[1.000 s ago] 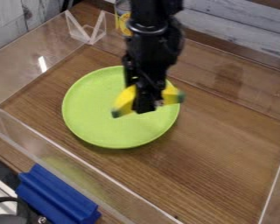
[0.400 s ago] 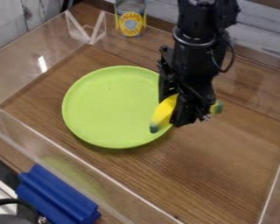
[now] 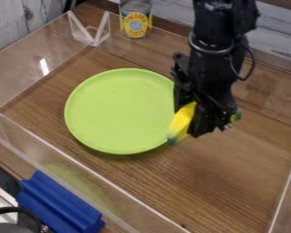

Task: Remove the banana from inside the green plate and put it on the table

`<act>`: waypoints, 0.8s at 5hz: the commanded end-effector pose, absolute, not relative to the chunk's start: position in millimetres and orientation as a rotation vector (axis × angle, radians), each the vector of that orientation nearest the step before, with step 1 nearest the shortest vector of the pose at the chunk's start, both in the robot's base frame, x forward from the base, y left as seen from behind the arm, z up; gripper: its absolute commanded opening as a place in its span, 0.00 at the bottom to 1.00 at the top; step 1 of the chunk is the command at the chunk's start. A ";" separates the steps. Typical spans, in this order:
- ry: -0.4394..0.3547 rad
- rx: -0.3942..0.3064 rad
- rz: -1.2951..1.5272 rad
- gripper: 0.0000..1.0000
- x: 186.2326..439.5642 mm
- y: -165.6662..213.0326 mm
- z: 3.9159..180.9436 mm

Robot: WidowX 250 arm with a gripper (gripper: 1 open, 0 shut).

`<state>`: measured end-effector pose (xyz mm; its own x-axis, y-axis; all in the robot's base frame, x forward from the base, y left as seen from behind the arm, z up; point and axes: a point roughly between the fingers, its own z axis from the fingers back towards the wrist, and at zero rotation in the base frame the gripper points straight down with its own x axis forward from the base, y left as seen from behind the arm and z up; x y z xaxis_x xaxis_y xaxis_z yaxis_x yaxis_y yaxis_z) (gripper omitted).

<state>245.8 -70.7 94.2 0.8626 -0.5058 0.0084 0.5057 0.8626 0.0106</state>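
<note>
Under the gripper (image 3: 199, 123) lies the brown table (image 3: 233, 173) — big and wooden. Left of the gripper sits the green plate (image 3: 112, 105), with nothing on it. The gripper's fingers are squeezed shut on the banana (image 3: 182, 120) — it hangs at the plate's right edge.

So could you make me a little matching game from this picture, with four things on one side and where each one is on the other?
Things:
1. banana
2. green plate
3. blue block
4. yellow-labelled can

Places:
A. beyond the far wall, at the top
B. lying on the table, nothing in it
C. held in the claw, at the plate's right rim
D. near the bottom left corner

Pairs: 1-C, 2-B, 3-D, 4-A
</note>
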 end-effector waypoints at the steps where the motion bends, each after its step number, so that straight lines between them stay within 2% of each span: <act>1: -0.059 -0.003 -0.526 0.00 242.8 -78.5 96.8; 3: -0.098 -0.012 -0.508 0.00 247.0 -82.8 80.7; 4: -0.095 -0.021 -0.499 0.00 243.1 -87.0 78.6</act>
<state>239.5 -84.9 70.7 0.8786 -0.4733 0.0630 0.4745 0.8802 -0.0047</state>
